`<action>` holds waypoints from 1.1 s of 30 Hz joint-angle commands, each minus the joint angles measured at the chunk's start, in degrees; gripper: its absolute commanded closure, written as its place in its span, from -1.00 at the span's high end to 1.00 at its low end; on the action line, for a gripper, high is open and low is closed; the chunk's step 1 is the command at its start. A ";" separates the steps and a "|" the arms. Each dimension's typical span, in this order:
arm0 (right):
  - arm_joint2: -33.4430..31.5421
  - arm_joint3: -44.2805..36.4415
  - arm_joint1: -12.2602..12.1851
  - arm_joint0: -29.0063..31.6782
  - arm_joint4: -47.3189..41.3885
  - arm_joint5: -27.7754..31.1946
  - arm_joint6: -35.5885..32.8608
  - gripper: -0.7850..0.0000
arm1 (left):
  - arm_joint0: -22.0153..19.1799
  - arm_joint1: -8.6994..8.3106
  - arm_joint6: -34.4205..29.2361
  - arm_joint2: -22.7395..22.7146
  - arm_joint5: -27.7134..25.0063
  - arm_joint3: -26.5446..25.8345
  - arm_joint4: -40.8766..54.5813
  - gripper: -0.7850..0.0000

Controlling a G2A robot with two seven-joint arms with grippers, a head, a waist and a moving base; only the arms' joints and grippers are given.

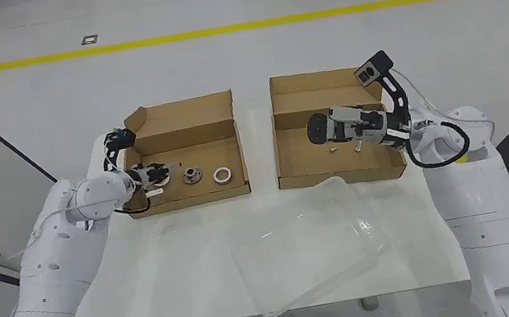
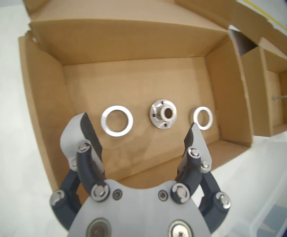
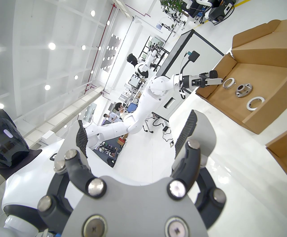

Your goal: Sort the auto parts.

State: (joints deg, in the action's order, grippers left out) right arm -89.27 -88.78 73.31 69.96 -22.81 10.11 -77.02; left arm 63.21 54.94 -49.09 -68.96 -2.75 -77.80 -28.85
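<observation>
Left wrist view shows my left gripper point(image 2: 138, 122) spread, empty, at the left box point(image 2: 134, 44), where large ring point(image 2: 116, 120), hub point(image 2: 163, 113) and small ring point(image 2: 203, 117) lie sorted; right gripper point(image 3: 136, 120) spread too (I'd judge sorting nearly finished).

No lettering, label or number was legible; the left cardboard box point(image 1: 183, 122) and right cardboard box point(image 1: 324, 86) seemed unprinted.

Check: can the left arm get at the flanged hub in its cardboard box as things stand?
Probably yes. The left gripper hovers at the open cardboard box with jaws spread, and the flanged hub lies uncovered on the box floor just ahead, touching nothing else.
</observation>
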 commanded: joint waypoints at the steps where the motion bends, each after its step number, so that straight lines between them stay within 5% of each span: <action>1: 0.00 0.00 0.00 0.00 0.00 0.00 0.00 1.00 | 1.92 -0.32 0.48 -2.10 -3.32 -2.51 3.39 1.00; 16: 0.00 0.00 0.00 0.00 0.00 0.00 0.00 1.00 | 13.97 -2.57 -4.56 -17.36 -14.69 -15.95 25.13 1.00; 33: 0.00 0.00 0.00 0.00 0.00 0.00 0.00 1.00 | 27.41 -4.57 -14.97 -38.61 -21.34 -21.98 48.04 1.00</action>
State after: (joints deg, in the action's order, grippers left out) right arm -89.27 -88.78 73.31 69.96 -22.81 10.11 -77.02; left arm 89.87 50.42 -63.56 -106.43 -23.87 -99.87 17.78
